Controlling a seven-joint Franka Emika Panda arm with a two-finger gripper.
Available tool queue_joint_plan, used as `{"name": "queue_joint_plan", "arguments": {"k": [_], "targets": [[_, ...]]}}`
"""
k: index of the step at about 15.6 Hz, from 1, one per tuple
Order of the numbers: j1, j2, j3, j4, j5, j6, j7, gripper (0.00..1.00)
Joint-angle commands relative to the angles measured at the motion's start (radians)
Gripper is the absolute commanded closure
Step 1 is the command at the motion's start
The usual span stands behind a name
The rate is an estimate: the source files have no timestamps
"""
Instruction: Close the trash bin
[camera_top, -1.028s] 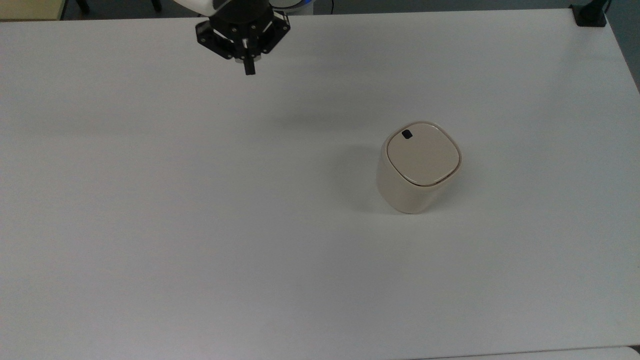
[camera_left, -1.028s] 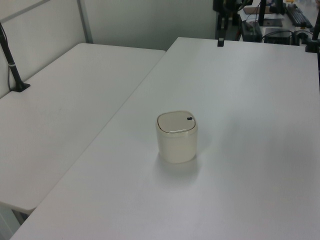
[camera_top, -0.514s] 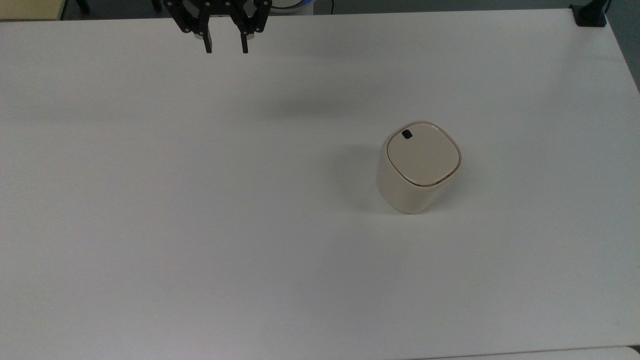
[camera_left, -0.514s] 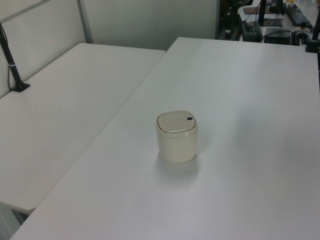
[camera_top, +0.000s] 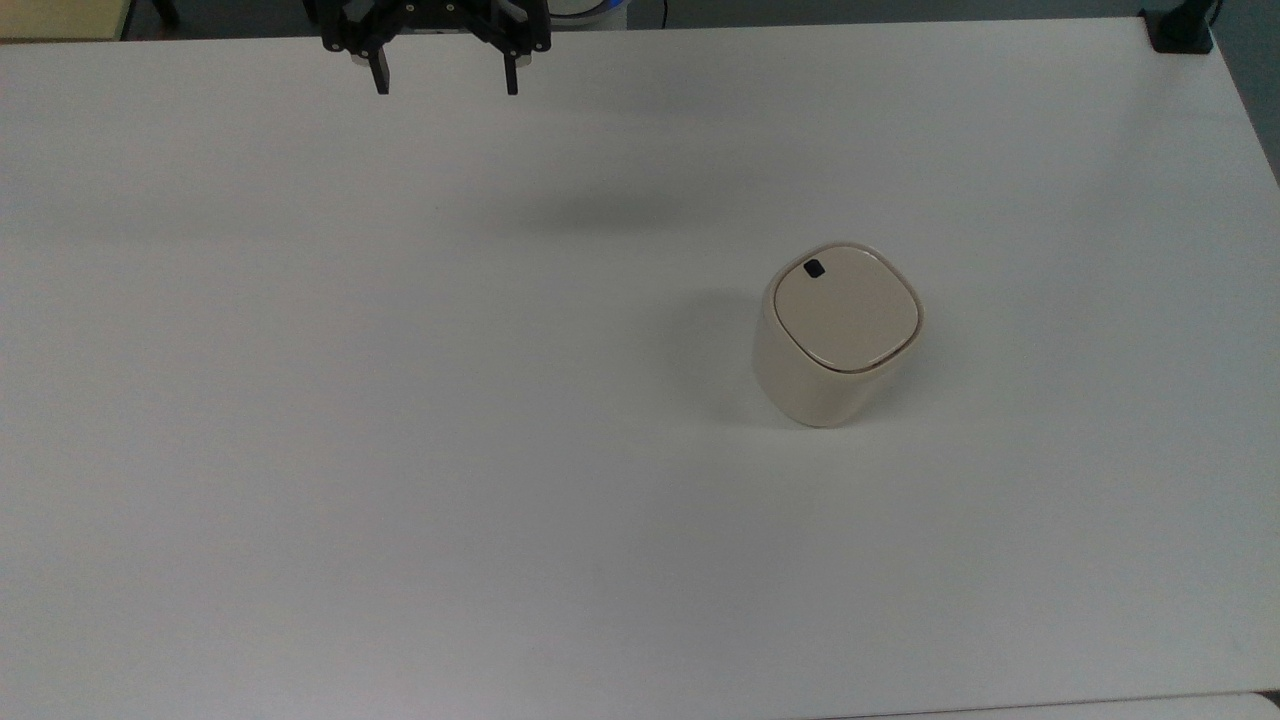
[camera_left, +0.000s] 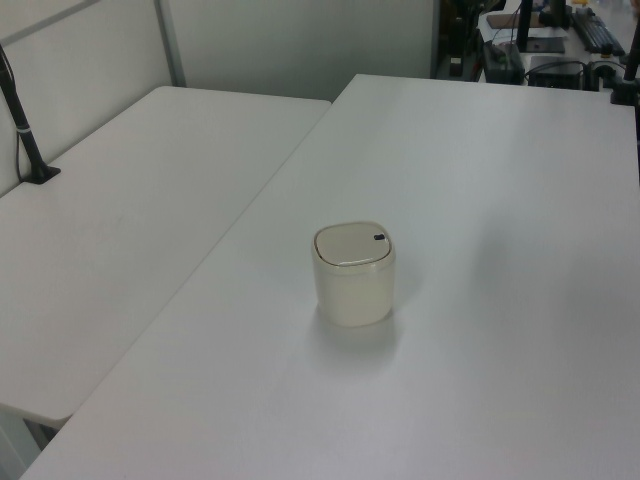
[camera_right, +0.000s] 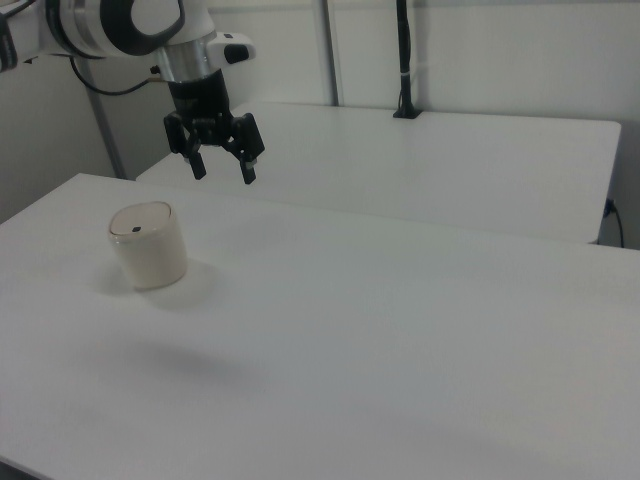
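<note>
The trash bin (camera_top: 838, 333) is a small cream-beige tub standing upright on the white table, right of centre in the top view. Its flat lid (camera_top: 846, 305) lies down on the rim, with a small black square mark (camera_top: 814, 268) near one corner. The left view shows the trash bin (camera_left: 353, 273) mid-table, and the right view shows the trash bin (camera_right: 148, 245) at the right view's left. My gripper (camera_top: 445, 84) hangs open and empty high over the table's far edge, well away from the bin; in the right view the gripper (camera_right: 223, 171) is above and right of it.
The white table (camera_top: 400, 450) spreads wide around the bin. A black clamp (camera_top: 1178, 30) sits at its far right corner in the top view. A second white table (camera_left: 120, 220) adjoins at the left view's left. A black pole (camera_right: 404, 60) stands on the rear table in the right view.
The gripper rose and drew back toward the top view's upper edge, and its fingers went from together to wide apart. The bin has not moved.
</note>
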Motion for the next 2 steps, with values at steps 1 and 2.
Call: {"name": "queue_joint_plan", "arguments": {"k": [1,2], "targets": [[0.004,-0.047,-0.002,-0.041,-0.013,-0.015,0.019,0.00],[0.004,-0.047,-0.002,-0.041,-0.013,-0.017,0.019,0.00]]}}
